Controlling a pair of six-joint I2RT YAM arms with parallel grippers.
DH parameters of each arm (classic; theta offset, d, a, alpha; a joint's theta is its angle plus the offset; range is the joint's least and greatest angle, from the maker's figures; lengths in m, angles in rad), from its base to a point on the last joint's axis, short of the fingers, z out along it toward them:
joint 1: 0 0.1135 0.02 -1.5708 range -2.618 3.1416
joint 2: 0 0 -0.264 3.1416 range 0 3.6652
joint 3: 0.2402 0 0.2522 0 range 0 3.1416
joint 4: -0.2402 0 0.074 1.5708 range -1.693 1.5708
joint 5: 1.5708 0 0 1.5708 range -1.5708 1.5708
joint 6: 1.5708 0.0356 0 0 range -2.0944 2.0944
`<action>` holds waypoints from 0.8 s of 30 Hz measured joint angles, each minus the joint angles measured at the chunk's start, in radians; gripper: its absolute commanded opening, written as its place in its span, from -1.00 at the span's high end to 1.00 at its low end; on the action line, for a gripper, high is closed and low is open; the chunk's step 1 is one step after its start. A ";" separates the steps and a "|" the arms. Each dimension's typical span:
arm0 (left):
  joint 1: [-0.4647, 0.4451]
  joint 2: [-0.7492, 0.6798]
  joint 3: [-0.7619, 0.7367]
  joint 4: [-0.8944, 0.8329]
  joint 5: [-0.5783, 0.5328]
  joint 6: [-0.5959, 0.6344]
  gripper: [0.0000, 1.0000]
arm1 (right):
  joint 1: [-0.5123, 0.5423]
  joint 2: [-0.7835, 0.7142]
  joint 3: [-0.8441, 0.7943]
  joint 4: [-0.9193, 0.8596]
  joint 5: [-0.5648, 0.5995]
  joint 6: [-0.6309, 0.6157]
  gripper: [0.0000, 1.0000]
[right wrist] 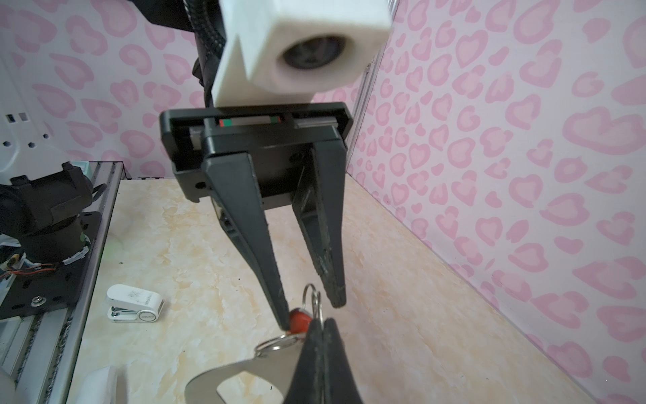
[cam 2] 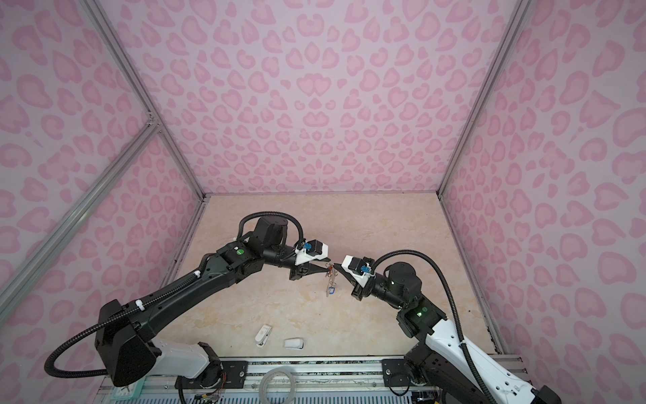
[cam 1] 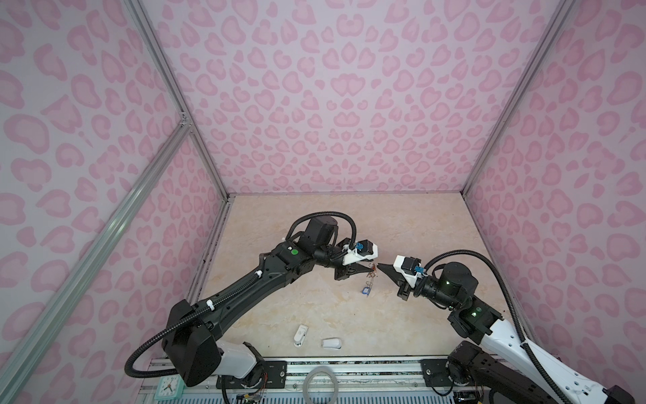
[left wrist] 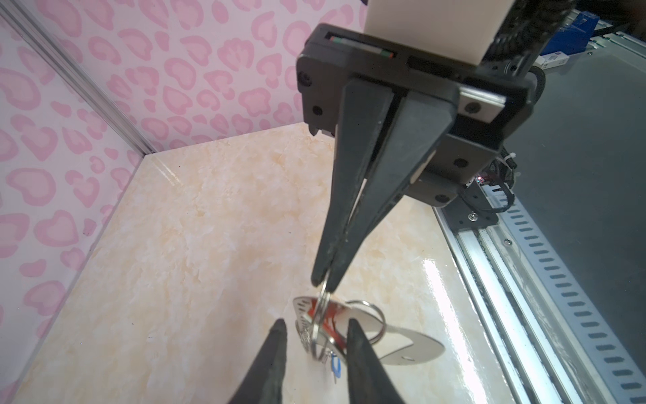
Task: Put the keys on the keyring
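The right end effector point(left wrist: 324, 281), fingers pressed together, pinches a wire ring point(left wrist: 323, 297) above the surface point(left wrist: 195, 245), while the keyring point(left wrist: 412, 344) and red-tagged key point(left wrist: 328, 321) hang between the left end effector's point(left wrist: 316, 325) parted fingers.

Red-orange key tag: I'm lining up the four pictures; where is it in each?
Top view: red-orange key tag between left gripper and right gripper.
Top view: same place.
Left wrist: tag behind split rings.
Right wrist: tag by the left gripper's finger.
Shared landmark: shut right gripper.
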 measured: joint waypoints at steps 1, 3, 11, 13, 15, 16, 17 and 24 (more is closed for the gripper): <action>0.000 -0.005 -0.001 0.000 -0.003 0.000 0.29 | 0.000 0.000 0.000 0.000 0.000 0.000 1.00; 0.000 -0.014 -0.003 0.000 -0.009 0.000 0.29 | 0.000 0.000 0.000 0.000 0.000 0.000 1.00; 0.000 -0.020 0.000 0.000 0.004 0.000 0.35 | 0.000 0.005 0.000 0.000 -0.007 -0.006 1.00; 0.000 -0.018 0.004 0.000 0.010 0.000 0.40 | 0.000 0.005 0.000 0.000 -0.008 -0.006 1.00; 0.000 -0.013 0.007 0.000 0.016 0.000 0.44 | 0.000 0.006 0.000 0.000 -0.010 -0.006 1.00; 0.000 -0.010 0.008 0.000 0.021 0.000 0.45 | 0.000 0.006 0.000 0.000 -0.011 -0.006 1.00; 0.000 -0.009 0.009 0.000 0.023 0.000 0.47 | 0.000 0.006 0.000 0.000 -0.011 -0.006 1.00; 0.000 0.003 0.021 -0.001 0.038 0.000 0.85 | 0.000 0.006 0.000 0.000 -0.014 -0.006 1.00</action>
